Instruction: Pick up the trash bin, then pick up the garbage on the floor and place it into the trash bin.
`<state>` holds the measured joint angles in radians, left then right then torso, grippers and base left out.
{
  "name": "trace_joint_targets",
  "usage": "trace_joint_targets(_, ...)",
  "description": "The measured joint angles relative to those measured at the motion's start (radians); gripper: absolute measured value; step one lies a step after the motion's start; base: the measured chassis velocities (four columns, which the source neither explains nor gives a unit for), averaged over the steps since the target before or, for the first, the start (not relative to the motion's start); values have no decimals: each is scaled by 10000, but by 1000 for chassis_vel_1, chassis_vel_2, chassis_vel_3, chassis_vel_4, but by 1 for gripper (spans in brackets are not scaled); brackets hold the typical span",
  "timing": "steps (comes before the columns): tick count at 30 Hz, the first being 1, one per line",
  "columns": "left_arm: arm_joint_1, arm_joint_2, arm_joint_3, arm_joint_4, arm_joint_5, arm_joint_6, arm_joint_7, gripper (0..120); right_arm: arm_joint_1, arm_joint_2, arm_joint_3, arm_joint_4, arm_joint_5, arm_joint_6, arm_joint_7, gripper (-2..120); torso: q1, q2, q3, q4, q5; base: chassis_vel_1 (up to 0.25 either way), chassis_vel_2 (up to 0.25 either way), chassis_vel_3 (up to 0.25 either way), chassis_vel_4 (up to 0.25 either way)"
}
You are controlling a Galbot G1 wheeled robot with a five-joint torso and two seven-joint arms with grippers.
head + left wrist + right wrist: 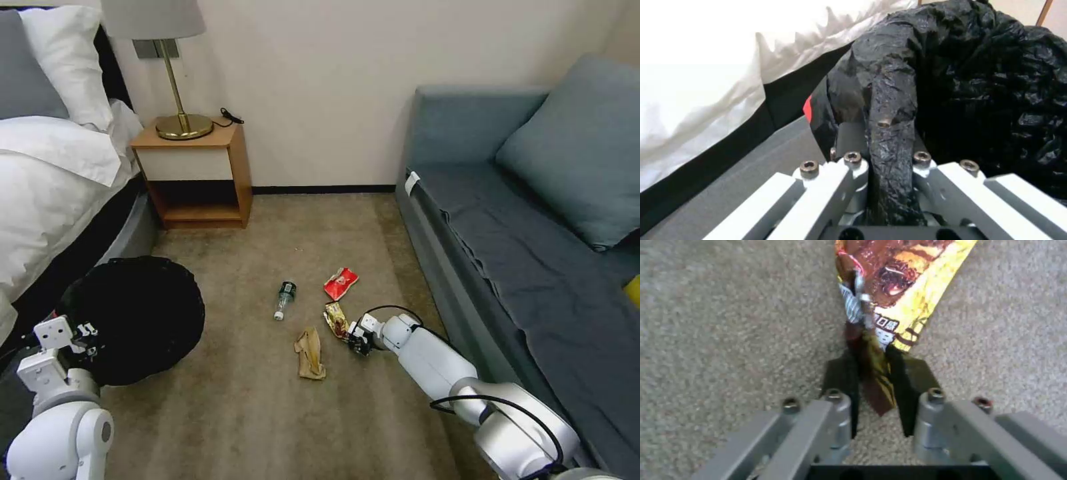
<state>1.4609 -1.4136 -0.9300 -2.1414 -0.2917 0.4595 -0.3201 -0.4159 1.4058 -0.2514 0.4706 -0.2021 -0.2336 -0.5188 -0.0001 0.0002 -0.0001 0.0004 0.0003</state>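
The right claw is down at the carpet, closing on the near end of the foil wrapper. In the right wrist view its 2 black fingers close on the wrapper's crumpled tail from both sides, and the rest of the gold-brown packet runs straight out ahead of the fingertips over the carpet. Whether the wrapper is off the pile or lying on it cannot be told.

Seen from the head camera, the other 3 pieces of garbage lie around that claw, all apart from it:
- The brown paper lies just beside the claw, toward the robot's left and slightly nearer the robot.
- The red packet lies beyond the wrapper, farther from the robot than the claw.
- The bottle lies beyond and to the left of the claw, well apart from it, its cap end pointing toward the robot.

The left claw is at the robot's left, beside the bed, clenched on the rim of the bin. In the left wrist view a fold of the black bag over the rim runs between its fingers, gripped from both sides, and the bin's bag-lined hollow opens just beyond the claw. From the head camera the bin shows as a black, bag-covered round with its mouth toward the camera, well to the left of the right claw and the garbage.

A sofa stands just to the right of the right arm, and a bedside table with a lamp stands by the far wall.
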Motion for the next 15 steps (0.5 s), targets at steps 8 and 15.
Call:
trace_joint_targets(8,-6,-10,26,6,1,-5,3,4,-71,-63,45,71,-47,-30,69,0,1,-3,2,-8,-4,0,0,0,0)
trace_joint_targets(15,-8,-22,41,-2,18,-6,0,4,-200,-254,31,472,98,-99,68,0,1,-4,3,-9,-5,0,0,0,0)
